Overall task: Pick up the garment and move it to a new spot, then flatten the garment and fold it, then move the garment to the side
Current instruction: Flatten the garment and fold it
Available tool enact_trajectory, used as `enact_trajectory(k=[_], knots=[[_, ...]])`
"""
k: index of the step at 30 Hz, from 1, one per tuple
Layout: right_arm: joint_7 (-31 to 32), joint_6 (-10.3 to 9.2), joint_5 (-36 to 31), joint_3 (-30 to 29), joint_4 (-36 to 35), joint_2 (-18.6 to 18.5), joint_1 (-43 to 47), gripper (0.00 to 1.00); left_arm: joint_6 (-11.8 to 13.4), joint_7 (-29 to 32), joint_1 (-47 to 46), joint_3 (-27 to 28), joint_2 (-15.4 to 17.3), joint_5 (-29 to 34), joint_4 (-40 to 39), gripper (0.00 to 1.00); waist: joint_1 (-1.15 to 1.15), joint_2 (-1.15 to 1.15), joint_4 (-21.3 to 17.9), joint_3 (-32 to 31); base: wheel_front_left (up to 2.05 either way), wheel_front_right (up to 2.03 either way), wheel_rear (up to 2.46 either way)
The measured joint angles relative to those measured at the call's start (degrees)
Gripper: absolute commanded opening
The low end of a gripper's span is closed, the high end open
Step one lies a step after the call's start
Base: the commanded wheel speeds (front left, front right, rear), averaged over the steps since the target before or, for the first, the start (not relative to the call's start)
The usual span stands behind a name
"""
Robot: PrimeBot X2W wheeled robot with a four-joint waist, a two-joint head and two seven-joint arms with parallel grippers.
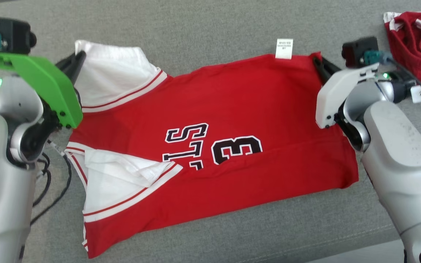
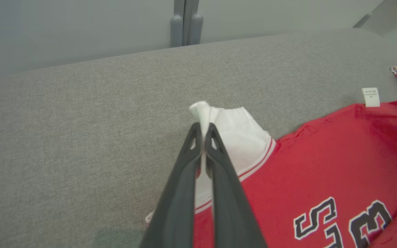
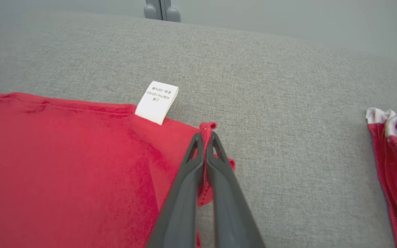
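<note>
Two far corners of the red shirt [image 1: 232, 102] are held, and the shirt is spread flat on the grey worktop [image 1: 210, 22]. The tip of the white sleeve [image 2: 240, 137] is squeezed tight in the left tool [image 2: 202, 126]. The red corner just beside the white label [image 3: 157, 101] is pinched in the right tool [image 3: 205, 135]. Another red cloth [image 1: 418, 40] is seen well apart, on the right

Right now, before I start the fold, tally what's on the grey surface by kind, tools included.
Garments: 2, the red jersey and a crumpled red garment
White label: 1
Tools: 2, left tool and right tool, both shut on the jersey
Total: 5
</note>
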Motion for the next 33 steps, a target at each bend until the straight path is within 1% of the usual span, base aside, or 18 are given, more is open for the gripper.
enact_trajectory(k=[4,7,11,14,16,20,23,29,33], knots=[[-4.27,0.0,2.07,0.69,-2.3,-1.21,5.35,0.0,0.04,-3.81,8.21,0.96,0.4,-0.57,-4.87,0.0,0.0,0.0,0.12,-3.33,0.0,0.0,0.0],[-7.32,0.0,3.2,-1.57,-4.23,-2.21,10.24,0.0,0.88,-7.59,15.46,1.47,0.02,-0.48,-9.76,0.0,0.0,0.0,0.4,-6.07,0.0,0.0,0.0],[-8.61,0.0,4.21,-4.49,-6.82,-2.23,15.77,0.0,2.46,-11.41,24.73,1.86,-1.36,-0.52,-15.01,0.0,0.0,0.0,0.94,-9.0,0.0,0.0,0.0],[-8.72,0.0,4.35,-6.46,-9.83,-2.12,19.67,0.0,3.96,-14.12,31.66,2.43,-3.09,-1.42,-18.46,0.0,0.0,0.0,1.55,-10.89,0.0,0.0,0.0],[-8.69,0.0,4.49,-7.32,-11.77,-1.99,22.05,0.0,4.32,-15.41,35.29,2.03,-4.01,-1.48,-19.64,0.0,0.0,0.0,2.05,-11.65,0.0,0.0,0.0],[-8.55,0.0,4.6,-10.22,-15.01,-1.07,26.95,0.0,5.17,-18.25,40.65,1.4,-6.97,-2.31,-19.81,0.0,0.0,0.0,3.3,-12.46,0.0,0.0,0.0],[-8.55,0.0,3.9,-12.76,-16.46,-0.03,29.66,0.0,5.72,-20.41,42.53,1.47,-8.29,-2.52,-19.04,0.0,0.0,0.0,3.83,-12.79,0.0,0.0,0.0],[-8.21,0.0,2.32,-16.01,-18.51,2.2,33.11,0.0,6.55,-23.84,44.47,2.61,-9.53,-2.67,-16.78,0.0,0.0,0.0,3.96,-13.03,0.0,0.0,0.0],[-8.15,0.0,1.51,-17.12,-19.12,3.38,34.35,0.0,6.57,-25.17,45.32,3.0,-10.0,-3.12,-15.24,0.0,0.0,0.0,3.78,-13.23,0.0,0.0,0.0]])
